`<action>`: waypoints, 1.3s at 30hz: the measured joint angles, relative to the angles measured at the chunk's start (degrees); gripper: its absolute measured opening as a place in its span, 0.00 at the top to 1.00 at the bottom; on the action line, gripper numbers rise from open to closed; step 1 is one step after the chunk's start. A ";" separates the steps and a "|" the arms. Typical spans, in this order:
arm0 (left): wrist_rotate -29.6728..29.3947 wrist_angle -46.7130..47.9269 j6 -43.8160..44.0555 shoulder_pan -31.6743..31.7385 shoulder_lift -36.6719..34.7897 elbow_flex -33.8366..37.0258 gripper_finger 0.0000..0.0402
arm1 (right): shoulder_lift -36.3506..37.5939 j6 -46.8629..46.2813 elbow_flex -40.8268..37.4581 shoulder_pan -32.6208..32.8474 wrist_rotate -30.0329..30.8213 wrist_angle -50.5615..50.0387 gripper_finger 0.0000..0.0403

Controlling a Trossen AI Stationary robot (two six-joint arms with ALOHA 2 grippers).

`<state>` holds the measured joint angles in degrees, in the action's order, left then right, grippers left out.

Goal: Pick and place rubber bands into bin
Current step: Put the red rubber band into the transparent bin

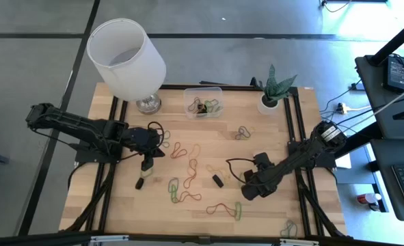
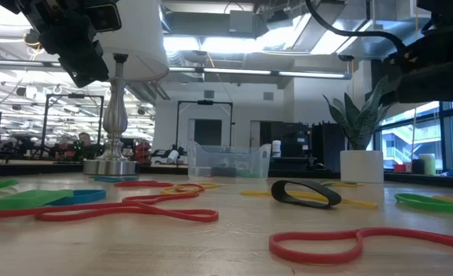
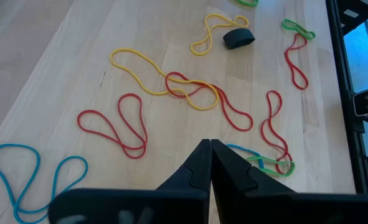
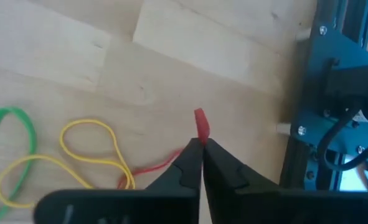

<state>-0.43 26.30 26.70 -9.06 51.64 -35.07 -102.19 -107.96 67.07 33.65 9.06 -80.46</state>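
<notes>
Fingertips of the right gripper [image 4: 202, 144] pinch a thin red rubber band [image 4: 200, 124] near the table's right edge, while the left gripper [image 3: 210, 149] hovers closed and empty at left, well short of the small clear plastic bin [image 1: 203, 100] at the far edge.

In the right wrist view the red rubber band [image 4: 199, 127] runs under the right pincer [image 4: 202, 144], so most of its loop is hidden. The bin [image 1: 203, 101] holds a few rubber bands too small to count from above. In the low view the lampshade [image 2: 138, 34] is cut by the top edge, and the right pincer is out of sight.
</notes>
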 joint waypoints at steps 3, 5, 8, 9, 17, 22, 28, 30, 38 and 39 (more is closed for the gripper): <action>0.00 0.00 0.00 -0.01 0.00 0.00 0.99 | 0.00 0.01 0.00 -0.18 0.46 0.02 0.90; 0.00 0.00 0.00 0.00 0.00 0.00 0.99 | 0.00 0.00 0.00 -0.18 1.05 0.05 0.85; 0.02 0.00 0.02 -0.01 0.00 0.00 1.00 | 0.00 0.00 0.00 -0.18 1.16 0.15 0.77; 0.02 0.00 0.02 -0.01 -0.01 0.00 1.00 | 0.00 0.00 0.00 -0.18 1.16 0.16 0.75; 0.02 0.00 0.10 -0.01 0.00 0.00 1.00 | 0.04 3.75 1.44 0.05 1.12 7.16 0.65; 0.02 0.00 0.11 0.00 0.00 0.00 0.99 | 0.04 14.95 0.44 0.20 0.50 23.39 0.69; 0.02 0.00 0.14 -0.01 0.00 -0.02 1.00 | 0.04 12.60 -3.63 -0.55 0.24 25.06 0.78; 0.02 0.00 0.35 0.00 -0.01 -0.02 0.99 | 0.04 12.46 -5.06 -0.85 -0.11 26.87 0.81; 0.44 -0.01 1.66 -0.02 0.00 -0.02 0.99 | 0.45 13.67 -11.39 -1.06 -5.23 40.06 0.86; 0.44 -0.02 1.68 -0.02 0.00 -0.02 0.99 | 0.46 13.66 -11.60 -1.05 -5.31 40.16 0.86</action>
<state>0.01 26.28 28.38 -9.08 51.64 -35.09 -101.73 -94.30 55.47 32.60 3.76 -40.30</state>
